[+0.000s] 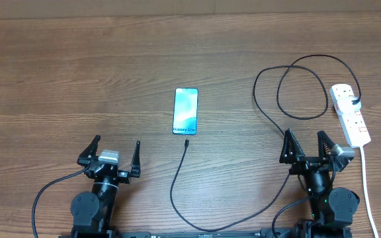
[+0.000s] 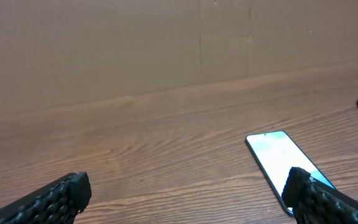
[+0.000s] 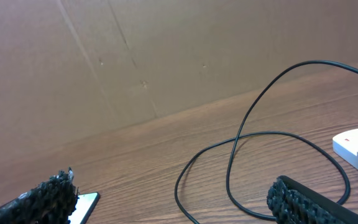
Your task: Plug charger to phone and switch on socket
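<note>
The phone (image 1: 185,110) lies flat mid-table, its screen glowing light blue; it also shows in the left wrist view as the phone (image 2: 277,155) and at the lower left of the right wrist view as the phone (image 3: 87,202). The charger (image 1: 270,116), a thin black cable, loops from the socket (image 1: 350,114) round the near edge and ends in a small tip (image 1: 186,142) just below the phone. My left gripper (image 1: 116,149) stands open near the front left, empty. My right gripper (image 1: 305,142) is open too, beside the socket, with cable loops (image 3: 241,149) ahead of it.
A white cord (image 1: 367,192) runs from the socket toward the front right edge. A brown cardboard wall (image 2: 166,43) closes off the far side of the wooden table (image 1: 58,79).
</note>
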Robot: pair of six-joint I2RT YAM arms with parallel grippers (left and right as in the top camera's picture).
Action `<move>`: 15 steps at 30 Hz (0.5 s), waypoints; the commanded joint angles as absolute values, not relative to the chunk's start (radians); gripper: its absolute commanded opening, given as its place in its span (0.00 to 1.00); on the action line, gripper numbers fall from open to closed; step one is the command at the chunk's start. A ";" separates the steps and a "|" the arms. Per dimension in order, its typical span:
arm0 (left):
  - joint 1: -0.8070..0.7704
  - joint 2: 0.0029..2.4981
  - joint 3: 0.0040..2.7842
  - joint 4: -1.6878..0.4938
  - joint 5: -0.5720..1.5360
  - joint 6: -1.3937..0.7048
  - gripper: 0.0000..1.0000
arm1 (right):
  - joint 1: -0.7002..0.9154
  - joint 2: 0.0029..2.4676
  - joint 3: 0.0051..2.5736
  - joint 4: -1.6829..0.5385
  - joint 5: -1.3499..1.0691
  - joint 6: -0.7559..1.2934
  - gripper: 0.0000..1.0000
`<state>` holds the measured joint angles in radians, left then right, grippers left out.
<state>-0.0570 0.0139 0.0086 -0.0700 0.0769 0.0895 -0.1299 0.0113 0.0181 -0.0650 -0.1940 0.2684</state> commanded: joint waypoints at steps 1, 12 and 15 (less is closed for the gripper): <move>-0.051 0.005 0.005 -0.072 0.071 0.112 0.99 | -0.125 0.004 0.008 -0.064 -0.185 0.264 1.00; -0.051 0.004 0.005 -0.067 0.072 0.112 1.00 | -0.125 0.004 0.008 -0.063 -0.185 0.264 1.00; -0.051 0.005 0.005 -0.038 0.089 0.090 0.99 | -0.125 0.004 0.008 -0.064 -0.185 0.264 1.00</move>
<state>-0.0570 0.0139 0.0086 -0.0586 0.0772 0.0891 -0.1299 0.0113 0.0181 -0.0647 -0.1944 0.2687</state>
